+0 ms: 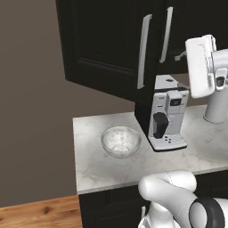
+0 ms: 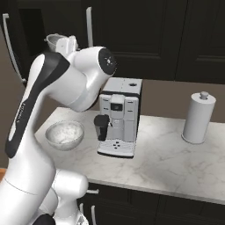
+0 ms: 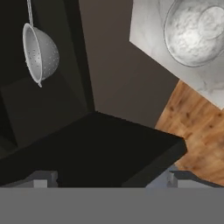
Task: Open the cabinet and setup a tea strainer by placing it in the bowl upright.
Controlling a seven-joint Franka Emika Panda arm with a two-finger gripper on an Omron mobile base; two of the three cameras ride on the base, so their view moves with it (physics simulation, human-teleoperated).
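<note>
The cabinet [image 1: 102, 44] has its left door swung out over the counter, silver bar handle [image 1: 143, 51] toward me. The tea strainer [image 3: 40, 52] lies in the dark cabinet interior with its thin handle pointing away; its mesh basket [image 2: 53, 41] shows just left of my hand. My gripper [image 3: 113, 179] is open and holds nothing, its fingertips [image 3: 41, 178] wide apart facing the open door's inner side and short of the strainer. The glass bowl [image 1: 120, 141] sits on the marble counter below, left of the coffee machine; the hand view has the bowl [image 3: 197, 30] at upper right.
A coffee machine [image 1: 167, 113] stands right of the bowl under the cabinet. A paper towel roll [image 2: 198, 116] stands on the counter [image 2: 176, 162] further right. The counter's left end meets a brown wall, with wooden floor [image 3: 197, 127] below. The right cabinet door [image 2: 140, 35] stays closed.
</note>
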